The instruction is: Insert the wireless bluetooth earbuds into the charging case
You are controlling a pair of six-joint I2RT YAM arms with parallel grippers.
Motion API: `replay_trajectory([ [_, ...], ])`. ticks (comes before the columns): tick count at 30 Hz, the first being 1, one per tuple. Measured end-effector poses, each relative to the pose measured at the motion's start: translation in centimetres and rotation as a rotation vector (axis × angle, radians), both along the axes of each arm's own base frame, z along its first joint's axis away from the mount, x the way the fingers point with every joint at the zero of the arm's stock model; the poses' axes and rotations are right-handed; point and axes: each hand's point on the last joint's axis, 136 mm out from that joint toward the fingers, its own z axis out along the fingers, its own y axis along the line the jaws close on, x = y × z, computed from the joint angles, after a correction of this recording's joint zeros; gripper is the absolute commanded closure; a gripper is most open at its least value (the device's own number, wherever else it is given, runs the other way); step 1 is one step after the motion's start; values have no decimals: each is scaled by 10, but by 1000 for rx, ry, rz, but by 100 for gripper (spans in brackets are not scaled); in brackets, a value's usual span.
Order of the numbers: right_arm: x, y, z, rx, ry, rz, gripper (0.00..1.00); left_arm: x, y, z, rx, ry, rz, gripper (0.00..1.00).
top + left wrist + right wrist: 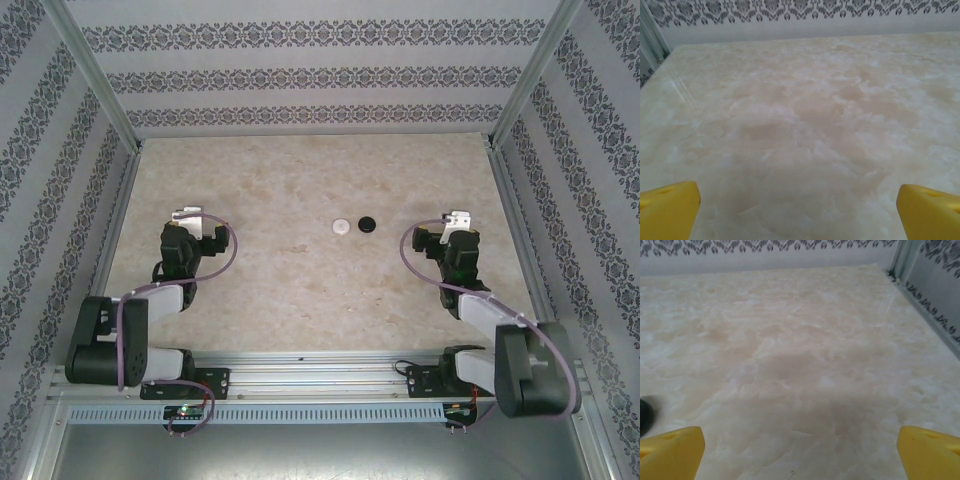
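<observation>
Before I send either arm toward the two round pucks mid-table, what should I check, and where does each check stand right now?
1. The left claw open with nothing between its fingers: ok.
2. The right claw open with nothing between its fingers: ok.
3. The white puck and black puck found, side by side mid-table: ok.
4. The earbuds found: cannot tell; too small to make out from above.
5. Whether the pucks are open or closed: cannot tell.
6. Bare tabletop between the right claw and the black puck: ok.
</observation>
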Motion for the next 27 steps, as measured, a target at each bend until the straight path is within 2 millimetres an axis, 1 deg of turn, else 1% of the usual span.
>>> replay_trajectory([
  [3,7,-1,-11,6,8,5,2,1,-4,-18,-14,13,-22,0],
  [7,16,-3,-12,8,-27,1,2,-3,-8,-45,-23,37,-44,0],
  [9,19,-3,-13,8,-40,1,2,-5,-9,-52,-26,54,-48,0],
  [11,23,-3,-16,8,-47,4,2,-1,-10,-48,-27,42,-53,0],
  [15,26,-3,-30,7,-18,0,2,19,-13,-29,-32,4,-72,0],
  [17,30,-2,-27,0,-19,-6,2,25,-12,-22,-29,-14,-69,0],
  [19,36,-2,-19,-6,-40,-7,2,25,-12,-22,-29,-14,-69,0],
  [21,40,0,-14,-11,-54,-2,2,24,-12,-25,-30,1,-68,0],
  [27,40,0,-15,-22,-47,1,2,23,-12,-28,-31,14,-69,0],
])
